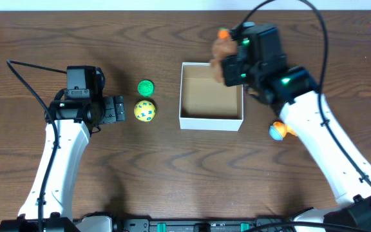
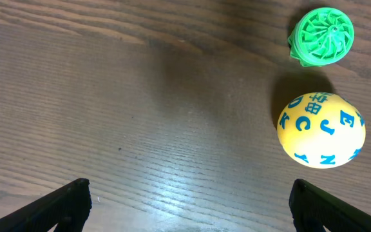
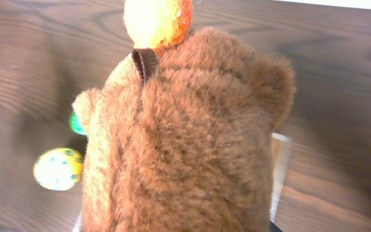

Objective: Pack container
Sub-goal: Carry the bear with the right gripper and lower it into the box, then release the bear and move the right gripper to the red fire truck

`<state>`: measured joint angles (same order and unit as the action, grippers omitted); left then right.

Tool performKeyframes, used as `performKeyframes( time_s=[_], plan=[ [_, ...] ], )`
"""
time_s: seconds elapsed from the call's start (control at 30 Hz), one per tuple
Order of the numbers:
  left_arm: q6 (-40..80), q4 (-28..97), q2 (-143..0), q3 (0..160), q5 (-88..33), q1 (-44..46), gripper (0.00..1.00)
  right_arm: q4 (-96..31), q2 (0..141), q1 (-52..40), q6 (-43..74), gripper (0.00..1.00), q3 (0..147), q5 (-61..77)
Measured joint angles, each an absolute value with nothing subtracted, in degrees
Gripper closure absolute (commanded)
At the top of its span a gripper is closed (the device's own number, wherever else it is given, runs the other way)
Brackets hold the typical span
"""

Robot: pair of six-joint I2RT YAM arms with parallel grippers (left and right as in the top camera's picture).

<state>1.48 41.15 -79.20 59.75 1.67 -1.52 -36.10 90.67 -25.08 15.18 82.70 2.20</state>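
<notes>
The container (image 1: 211,122), a square white-walled box with a tan inside, stands mid-table with nothing showing inside it. My right gripper (image 1: 229,64) is shut on a brown plush bear (image 1: 221,51) and holds it over the container's far right corner. The bear (image 3: 185,142) fills the right wrist view and hides the fingers; a strip of the container's wall (image 3: 279,174) shows beside it. My left gripper (image 1: 122,109) is open and empty just left of a yellow ball with blue letters (image 1: 145,111). In the left wrist view the gripper (image 2: 189,193) is wide open, with the ball (image 2: 321,130) ahead to the right.
A green ridged disc toy (image 1: 146,87) lies just beyond the yellow ball and also shows in the left wrist view (image 2: 321,36). A small orange and blue toy (image 1: 278,131) lies right of the container, under my right arm. An orange-yellow round shape (image 3: 156,19) shows at the bear's top.
</notes>
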Motion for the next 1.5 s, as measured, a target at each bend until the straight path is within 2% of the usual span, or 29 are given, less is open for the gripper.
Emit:
performKeyframes(
  time_s=[0.1,0.43,0.5,0.63,0.83,0.93,1.37,1.5],
  plan=[
    [1.48,41.15,-79.2,59.75,1.67,-1.52,0.02,-34.94,93.71,-28.49,18.96,0.7,82.67,-0.49],
    [1.48,41.15,-79.2,59.75,1.67,-1.52,0.02,-26.96,111.31,-33.43,31.57,0.61,81.06,-3.33],
    [1.48,41.15,-79.2,59.75,1.67,-1.52,0.02,-24.95,112.22,-34.17,33.19,0.46,81.01,-3.42],
    [1.48,41.15,-79.2,59.75,1.65,-1.52,0.02,-23.29,112.55,-34.68,34.61,0.33,81.01,-3.57],
    [1.48,41.15,-79.2,59.75,1.67,-1.52,0.02,-23.24,112.49,-34.09,35.09,0.25,81.01,-3.95],
    [1.48,41.15,-79.2,59.75,1.67,-1.52,0.02,-24.58,111.35,-33.01,34.0,0.14,81.01,-3.95],
    [1.48,41.17,-79.2,59.75,1.65,-1.52,0.02,-35.07,91.81,-21.28,28.47,0.07,81.06,-6.59],
    [1.45,41.17,-79.2,59.75,1.63,-1.52,0.02,-39.94,89.89,-12.62,27.62,0.07,81.14,-9.45]
  ],
)
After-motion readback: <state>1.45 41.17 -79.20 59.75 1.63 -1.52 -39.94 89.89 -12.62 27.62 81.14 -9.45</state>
